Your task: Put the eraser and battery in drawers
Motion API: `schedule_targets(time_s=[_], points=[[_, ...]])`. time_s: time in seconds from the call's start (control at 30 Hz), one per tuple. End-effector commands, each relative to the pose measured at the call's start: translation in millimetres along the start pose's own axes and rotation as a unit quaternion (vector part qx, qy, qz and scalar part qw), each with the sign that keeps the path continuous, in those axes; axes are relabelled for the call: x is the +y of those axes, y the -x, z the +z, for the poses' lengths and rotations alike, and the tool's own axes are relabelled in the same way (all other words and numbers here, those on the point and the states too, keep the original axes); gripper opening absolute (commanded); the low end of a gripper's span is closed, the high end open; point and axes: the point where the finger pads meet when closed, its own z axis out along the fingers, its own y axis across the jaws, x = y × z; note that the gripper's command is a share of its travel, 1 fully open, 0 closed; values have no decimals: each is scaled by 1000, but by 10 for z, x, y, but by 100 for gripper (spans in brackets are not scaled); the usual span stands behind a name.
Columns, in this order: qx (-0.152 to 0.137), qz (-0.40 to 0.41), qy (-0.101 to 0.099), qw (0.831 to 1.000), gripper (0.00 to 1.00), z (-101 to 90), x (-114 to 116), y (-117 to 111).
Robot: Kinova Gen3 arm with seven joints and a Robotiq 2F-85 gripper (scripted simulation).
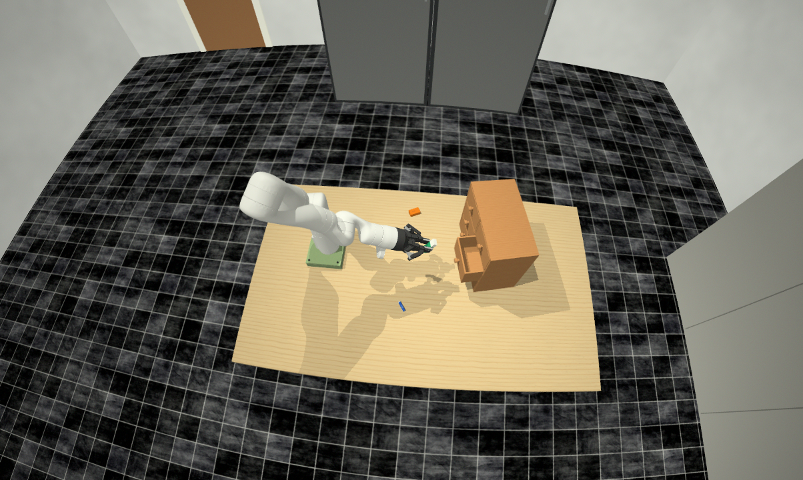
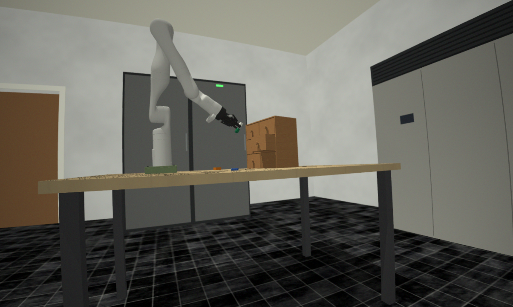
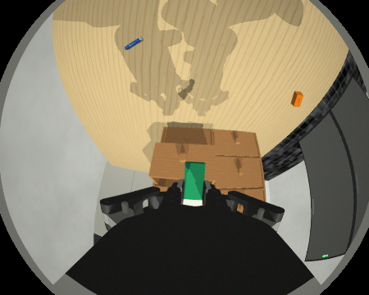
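My gripper (image 1: 427, 245) (image 2: 238, 126) (image 3: 193, 187) is shut on the eraser (image 1: 431, 243) (image 2: 237, 130) (image 3: 194, 176), a green block with a white end. It is tilted down toward the chest, in the air in front of it. The chest (image 1: 503, 221) (image 2: 286, 141) (image 3: 250, 143) stands upright. Its right middle-row drawer (image 1: 471, 259) (image 2: 270, 142) (image 3: 168, 157) is pulled partly out and looks empty in the top view. The top right drawer looks pushed in. The orange block (image 1: 414, 211) (image 2: 217, 168) (image 3: 297, 99), apparently the nine-volt battery, lies on the table.
A blue cylinder (image 1: 401, 306) (image 2: 234, 169) (image 3: 134, 43) with a silvery end lies on the table (image 1: 481, 346) (image 2: 212, 177). The arm's green base (image 1: 325, 261) (image 2: 160, 169) stands at the opposite side from the chest. The open drawer juts toward the gripper. The other drawers look pushed in.
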Motion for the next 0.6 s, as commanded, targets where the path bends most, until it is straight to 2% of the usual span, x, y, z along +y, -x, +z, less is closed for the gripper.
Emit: schedule_targets(time_s=[0.0,0.57], points=[[-2,3,4,1000,19,9,27,-11],[-5,3,7,1000,19,46,27,11]])
